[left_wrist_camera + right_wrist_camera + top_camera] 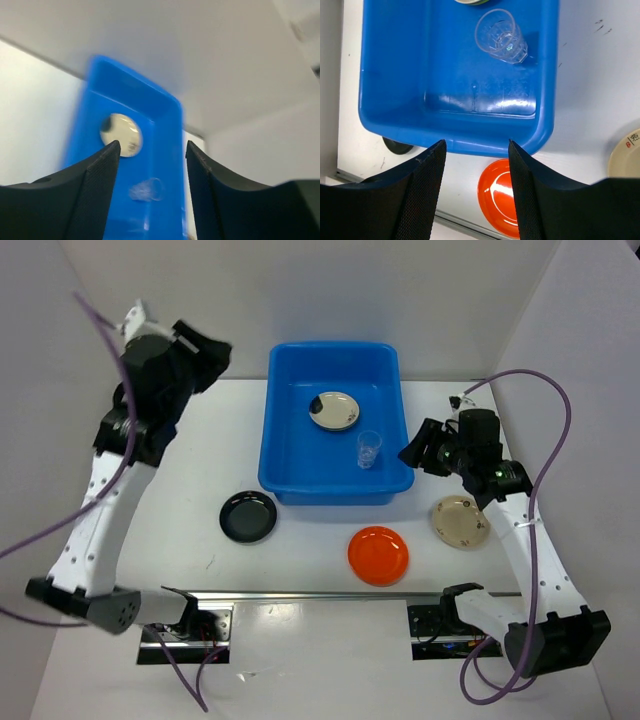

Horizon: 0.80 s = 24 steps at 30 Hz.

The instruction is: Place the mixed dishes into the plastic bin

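The blue plastic bin stands at the back middle of the table. It holds a cream plate with brown marks and an upright clear glass cup. A black plate, an orange plate and a second cream plate lie on the table in front of it. My left gripper is open and empty, raised left of the bin. My right gripper is open and empty, beside the bin's right wall. The right wrist view shows the cup, the bin and the orange plate.
White walls close in the back and both sides. A metal rail runs along the near edge in front of the plates. The left wrist view is blurred and shows the bin, the plate and the cup.
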Each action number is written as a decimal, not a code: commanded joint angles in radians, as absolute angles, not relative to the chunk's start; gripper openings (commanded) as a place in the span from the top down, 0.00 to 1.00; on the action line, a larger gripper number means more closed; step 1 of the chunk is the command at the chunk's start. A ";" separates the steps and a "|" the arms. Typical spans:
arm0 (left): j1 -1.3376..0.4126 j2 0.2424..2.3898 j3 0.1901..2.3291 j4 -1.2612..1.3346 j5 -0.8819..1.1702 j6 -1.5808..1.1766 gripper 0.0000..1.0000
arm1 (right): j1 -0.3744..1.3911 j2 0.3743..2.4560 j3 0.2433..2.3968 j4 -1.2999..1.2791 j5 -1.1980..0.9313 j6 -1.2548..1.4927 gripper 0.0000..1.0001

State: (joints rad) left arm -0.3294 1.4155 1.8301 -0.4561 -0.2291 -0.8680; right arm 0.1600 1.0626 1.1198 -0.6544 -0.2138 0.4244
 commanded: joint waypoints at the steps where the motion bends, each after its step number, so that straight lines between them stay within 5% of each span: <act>1: -0.264 1.323 1.615 -0.603 -0.359 -0.873 0.38 | 0.178 1.017 1.132 -0.617 -0.236 0.408 0.41; 10: -0.161 0.961 1.129 -0.886 -0.264 -1.034 0.37 | 0.219 1.006 1.114 -0.637 -0.218 0.408 0.41; 24: -0.161 0.913 0.667 -0.767 -0.101 -1.270 0.38 | 0.229 1.006 1.095 -0.646 -0.190 0.408 0.41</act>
State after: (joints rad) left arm -0.1658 0.9157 0.7097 -0.8467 -0.1532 -1.1862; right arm 0.2184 1.0267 1.1168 -0.6514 -0.2005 0.4244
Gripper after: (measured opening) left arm 0.628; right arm 0.586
